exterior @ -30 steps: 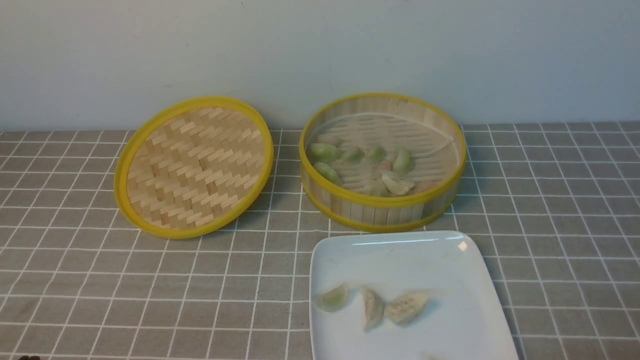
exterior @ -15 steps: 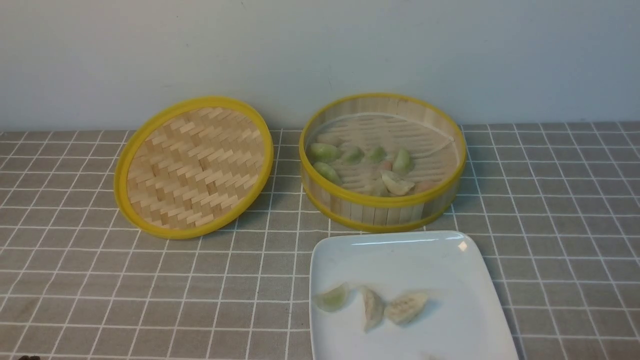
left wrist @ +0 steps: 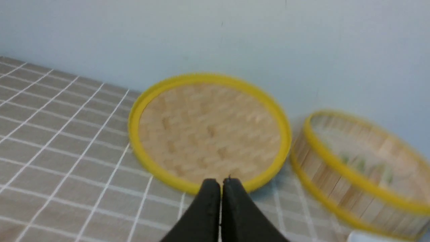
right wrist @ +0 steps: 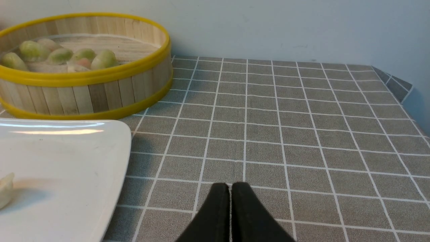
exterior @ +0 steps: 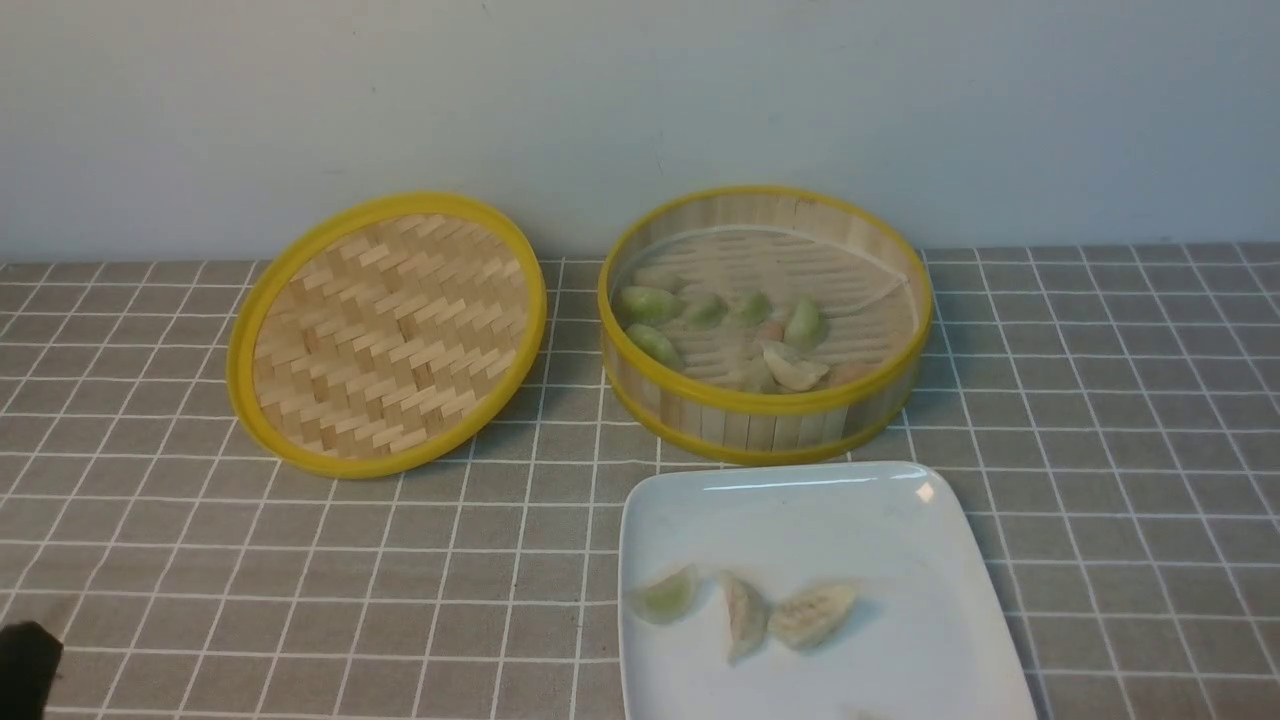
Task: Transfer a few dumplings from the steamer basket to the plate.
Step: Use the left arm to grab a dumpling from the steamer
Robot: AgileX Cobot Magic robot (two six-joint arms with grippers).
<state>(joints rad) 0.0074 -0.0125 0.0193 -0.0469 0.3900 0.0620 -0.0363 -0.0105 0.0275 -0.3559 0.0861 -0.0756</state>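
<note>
The steamer basket (exterior: 760, 425) stands at the back of the table, holding several green, white and pinkish dumplings (exterior: 795, 368). In front of it is the white plate (exterior: 830, 510), where three dumplings (exterior: 745, 615) lie in a row. My left gripper (left wrist: 221, 183) is shut and empty, high over the cloth in front of the lid. It shows as a black shape (exterior: 25, 668) at the front view's bottom left corner. My right gripper (right wrist: 230, 186) is shut and empty over bare cloth, right of the plate (right wrist: 67, 161) and the basket (right wrist: 100, 92). It is out of the front view.
The basket's woven lid (exterior: 388, 335) lies tilted, left of the basket, with its far edge near the wall. A grey checked cloth covers the table. The table's right corner (right wrist: 396, 87) shows in the right wrist view. The wall stands close behind the basket.
A black part of my left gripper has risen into the front view's bottom left corner. The basket, lid, plate and dumplings have not moved.
</note>
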